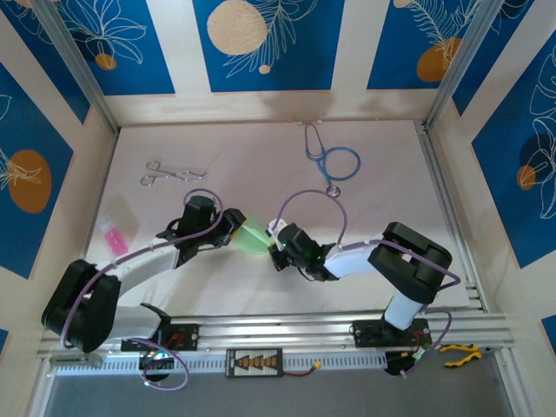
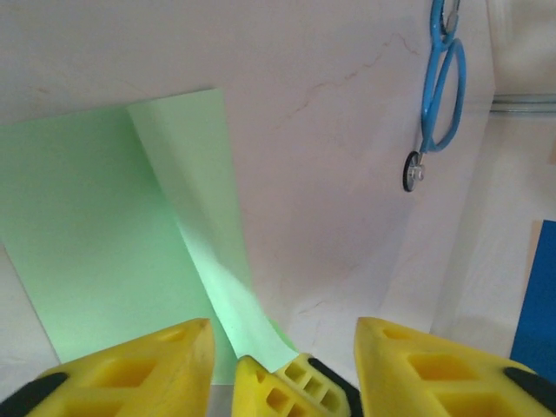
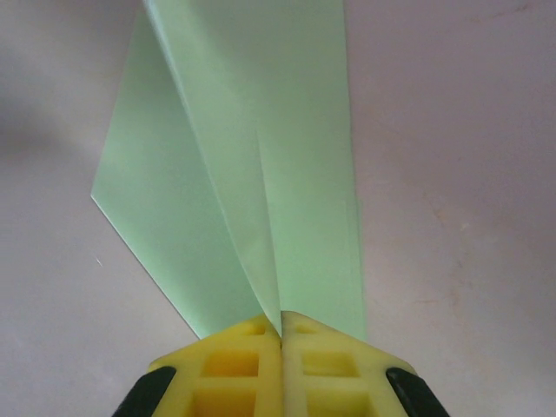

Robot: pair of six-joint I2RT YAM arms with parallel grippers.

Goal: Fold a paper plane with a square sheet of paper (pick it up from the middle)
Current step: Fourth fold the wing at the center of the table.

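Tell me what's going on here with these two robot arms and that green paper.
The two arms are partway through folding a thin pale green paper sheet in the middle of the white table. The right gripper is shut on a raised fold of the sheet. The left gripper faces it with its jaws apart on either side of that pinch, not gripping. The sheet is not yet a plane. A blue stethoscope lies farther back, untouched.

White creased tabletop (image 1: 391, 165) under right claw (image 1: 276, 238). Beyond it and both sides: cream walls (image 1: 349, 43), blue floral panels (image 1: 287, 61). Aluminium rail (image 1: 304, 328) in front of it. Soft even light.
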